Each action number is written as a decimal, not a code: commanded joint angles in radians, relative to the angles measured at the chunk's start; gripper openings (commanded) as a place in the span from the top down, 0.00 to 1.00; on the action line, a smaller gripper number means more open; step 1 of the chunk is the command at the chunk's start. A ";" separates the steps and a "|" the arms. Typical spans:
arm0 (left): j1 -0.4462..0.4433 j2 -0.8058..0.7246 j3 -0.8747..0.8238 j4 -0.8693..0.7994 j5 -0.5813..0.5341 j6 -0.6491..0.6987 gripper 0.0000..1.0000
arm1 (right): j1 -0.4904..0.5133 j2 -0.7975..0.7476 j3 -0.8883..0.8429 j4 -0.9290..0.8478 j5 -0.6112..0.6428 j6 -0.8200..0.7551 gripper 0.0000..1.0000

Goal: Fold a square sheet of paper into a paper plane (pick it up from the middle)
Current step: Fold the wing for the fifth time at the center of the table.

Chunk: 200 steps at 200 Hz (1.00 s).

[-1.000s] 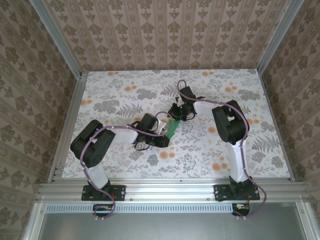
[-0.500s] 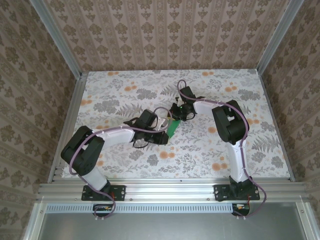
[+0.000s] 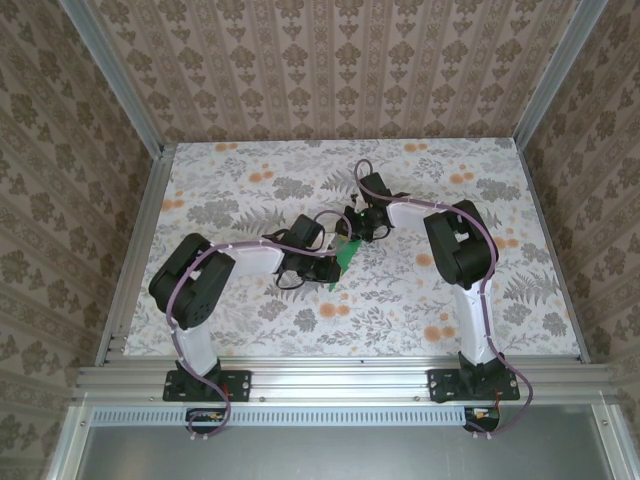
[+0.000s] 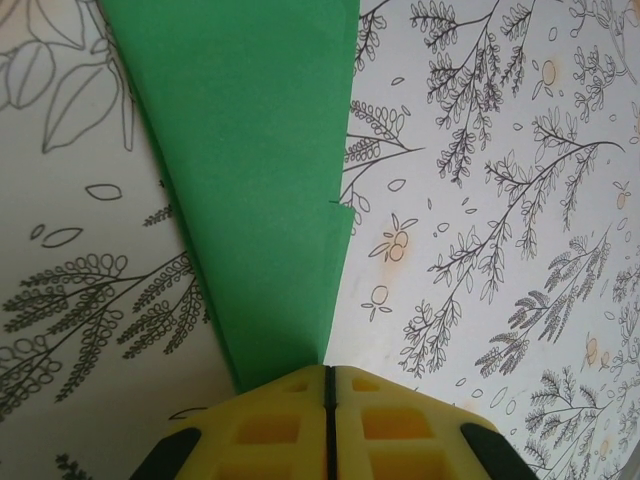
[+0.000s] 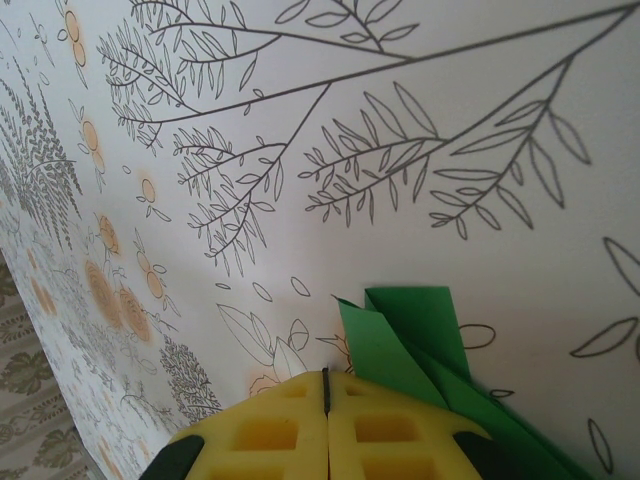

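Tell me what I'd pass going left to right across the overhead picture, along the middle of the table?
Left arm's black elbow → left gripper → folded green paper → right arm's black elbow.

No readable text, labels, brands, numbers or signs appear on anything here

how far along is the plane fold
Done: the green paper is already folded into a narrow tapered wedge with layered edges. In hand: the left gripper is shut at its narrow end, the right gripper shut by the flaps at the other end. Left: probably wing folds and final creasing; the finished shape isn't clear yet.
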 commanded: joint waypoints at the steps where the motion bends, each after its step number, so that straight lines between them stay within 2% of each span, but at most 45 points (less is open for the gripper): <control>1: -0.012 -0.002 -0.026 -0.053 0.005 0.004 0.90 | -0.008 0.075 -0.003 -0.077 0.105 0.002 0.93; 59: -0.034 -0.099 -0.130 -0.168 -0.026 0.052 0.90 | -0.010 0.071 0.006 -0.089 0.103 0.001 0.93; 115: -0.048 -0.175 -0.104 -0.211 -0.050 0.063 0.89 | -0.008 0.007 0.034 -0.098 0.051 -0.007 0.90; 139: -0.049 -0.224 -0.067 -0.218 -0.089 0.059 0.83 | -0.008 -0.092 0.035 -0.085 0.024 -0.019 0.81; 150: -0.050 -0.243 -0.054 -0.224 -0.124 0.059 0.81 | -0.011 -0.151 0.016 -0.084 0.041 -0.017 0.73; 177: -0.062 -0.270 -0.006 -0.270 -0.266 0.068 0.69 | -0.043 -0.302 -0.090 -0.036 0.098 0.005 0.56; 200: -0.082 -0.251 0.065 -0.327 -0.397 0.081 0.60 | -0.076 -0.423 -0.218 -0.014 0.198 0.006 0.45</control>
